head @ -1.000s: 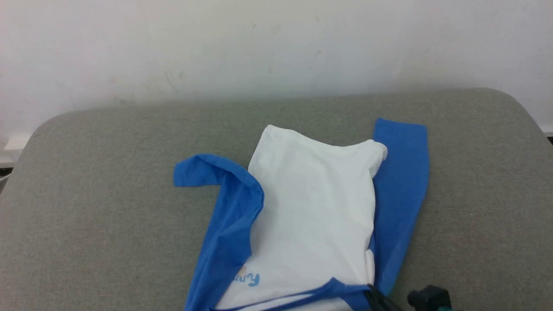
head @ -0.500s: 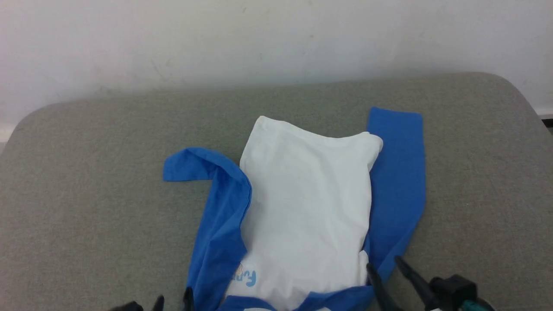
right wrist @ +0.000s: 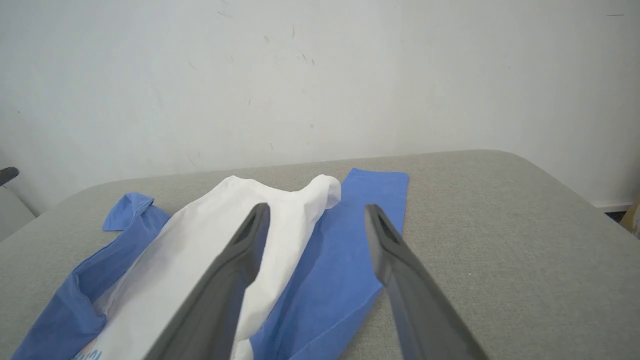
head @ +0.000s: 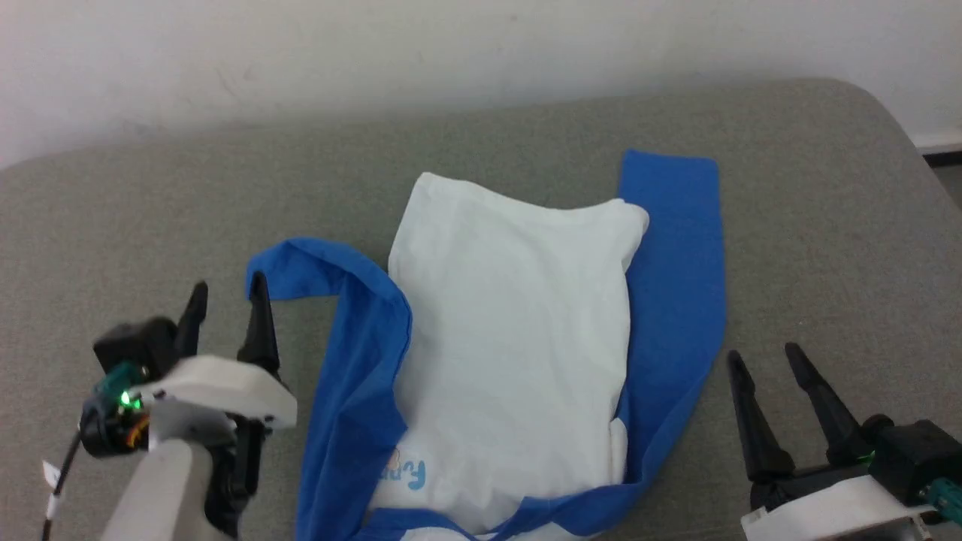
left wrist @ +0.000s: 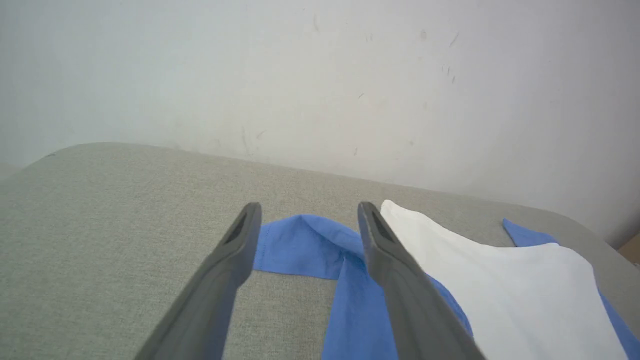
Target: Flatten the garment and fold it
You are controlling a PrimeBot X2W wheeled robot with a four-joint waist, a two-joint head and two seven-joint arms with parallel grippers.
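The garment lies on the grey cushion, its white body folded lengthwise between two royal-blue sleeves. The right sleeve runs straight; the left sleeve is rumpled, its cuff bent leftward. My left gripper stands open just left of that cuff, holding nothing. In the left wrist view the garment's cuff shows between the left gripper's fingers. My right gripper is open off the garment's lower right edge, empty. The right wrist view has the garment beyond the right gripper.
A scuffed white wall stands right behind the cushion's far edge. The cushion's rounded right corner drops to a strip of floor. Bare grey fabric lies on both sides of the garment.
Both grippers have opened and come up into view, the left beside the bent cuff, the right at the lower right. The head camera tilted, shifting the whole picture.
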